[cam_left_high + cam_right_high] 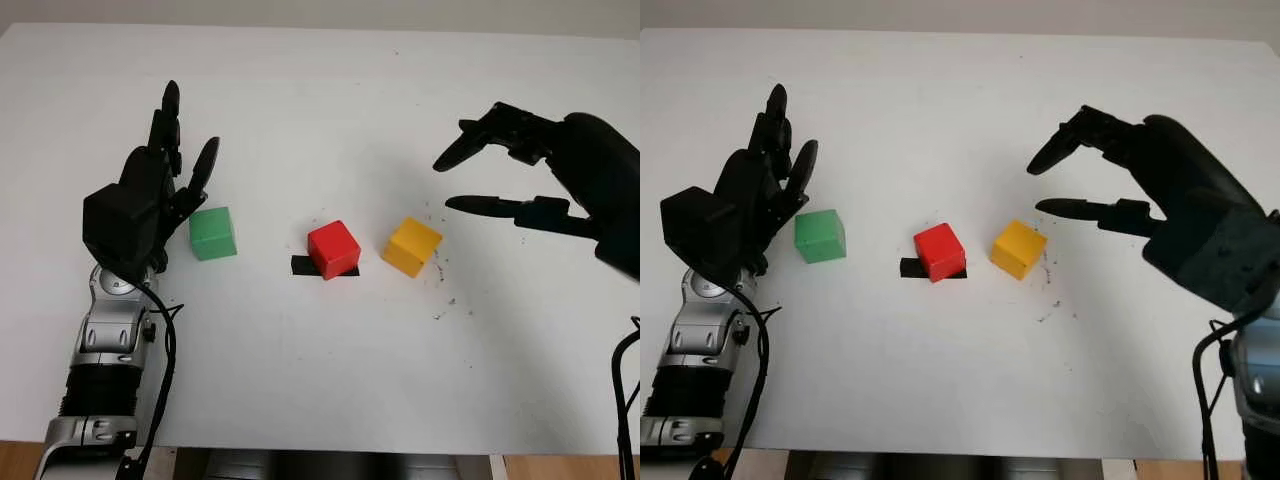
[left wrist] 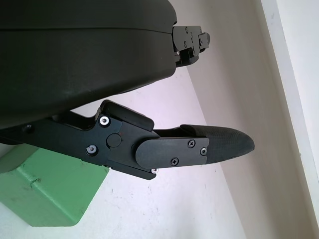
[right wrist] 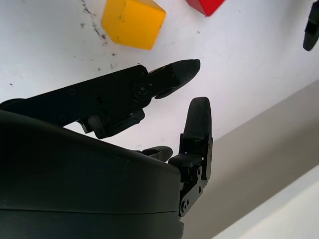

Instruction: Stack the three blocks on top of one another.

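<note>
On the white tabletop (image 1: 320,380) the left hand (image 1: 150,200) is open just beside the green block (image 1: 213,233), holding nothing. The right hand (image 1: 540,180) is open above and right of the yellow block (image 1: 411,246). The red block (image 1: 333,249) sits between them, on black tape (image 1: 303,266).

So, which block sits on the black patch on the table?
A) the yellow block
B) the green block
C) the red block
C: the red block sits partly over the black patch, while the green block and yellow block rest on bare white table.
</note>
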Tool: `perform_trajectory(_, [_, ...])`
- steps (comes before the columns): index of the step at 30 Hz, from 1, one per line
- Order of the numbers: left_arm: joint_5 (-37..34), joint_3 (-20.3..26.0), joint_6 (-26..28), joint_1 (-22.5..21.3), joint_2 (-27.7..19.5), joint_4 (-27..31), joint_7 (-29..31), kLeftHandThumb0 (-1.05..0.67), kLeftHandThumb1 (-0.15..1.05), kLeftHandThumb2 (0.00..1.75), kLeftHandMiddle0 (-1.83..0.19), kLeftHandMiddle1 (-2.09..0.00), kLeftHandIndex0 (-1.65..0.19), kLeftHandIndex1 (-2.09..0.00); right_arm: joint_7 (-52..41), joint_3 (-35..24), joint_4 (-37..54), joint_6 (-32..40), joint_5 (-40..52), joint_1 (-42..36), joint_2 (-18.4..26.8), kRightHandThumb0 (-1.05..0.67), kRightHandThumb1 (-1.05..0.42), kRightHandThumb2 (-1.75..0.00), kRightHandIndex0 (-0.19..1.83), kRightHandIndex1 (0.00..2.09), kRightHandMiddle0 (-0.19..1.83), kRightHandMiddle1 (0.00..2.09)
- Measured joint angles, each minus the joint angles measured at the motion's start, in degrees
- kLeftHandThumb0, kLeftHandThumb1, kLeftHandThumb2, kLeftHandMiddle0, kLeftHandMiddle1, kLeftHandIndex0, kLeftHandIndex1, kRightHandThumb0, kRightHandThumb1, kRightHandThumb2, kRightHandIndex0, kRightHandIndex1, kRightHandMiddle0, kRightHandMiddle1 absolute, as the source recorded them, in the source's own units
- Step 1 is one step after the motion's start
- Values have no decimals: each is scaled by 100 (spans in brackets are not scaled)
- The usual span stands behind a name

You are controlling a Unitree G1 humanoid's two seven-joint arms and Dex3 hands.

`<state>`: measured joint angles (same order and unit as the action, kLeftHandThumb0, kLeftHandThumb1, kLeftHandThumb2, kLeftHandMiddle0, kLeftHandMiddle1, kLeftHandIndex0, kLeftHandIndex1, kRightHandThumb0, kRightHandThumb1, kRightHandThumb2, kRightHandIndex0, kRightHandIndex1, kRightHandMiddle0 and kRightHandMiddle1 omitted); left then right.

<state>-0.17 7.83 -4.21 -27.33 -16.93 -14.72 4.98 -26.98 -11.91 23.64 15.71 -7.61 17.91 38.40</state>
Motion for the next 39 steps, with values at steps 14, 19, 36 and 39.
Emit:
perform_trajectory(14, [-10, -4, -45, -1, 0, -4, 6, -78, 105, 47, 17, -5, 11, -5, -398, 808, -1092, -2012, -946, 626, 1080, -53, -83, -5, 8, 2, 43, 17])
perform_trajectory(19, [-18, -4, -52, -2, 0, -3, 10, -79, 105, 47, 16, -5, 11, -5, -793, 1384, -1767, -3090, -1470, 1429, 1431, -60, -83, -5, 9, 4, 44, 13])
perform_trajectory(36, [-49, 0, 38, 3, 5, 87, -23, -79, 105, 46, 16, -6, 11, -6, -1054, 2425, -3178, -4781, -2306, 2649, 1402, -60, -78, -5, 13, 6, 54, 12])
perform_trajectory(39, [-65, 0, 28, 3, 8, 88, -24, -79, 105, 46, 16, -5, 11, -5, -1042, 2488, -3287, -4919, -2350, 2678, 1359, -60, -77, -5, 13, 6, 56, 11])
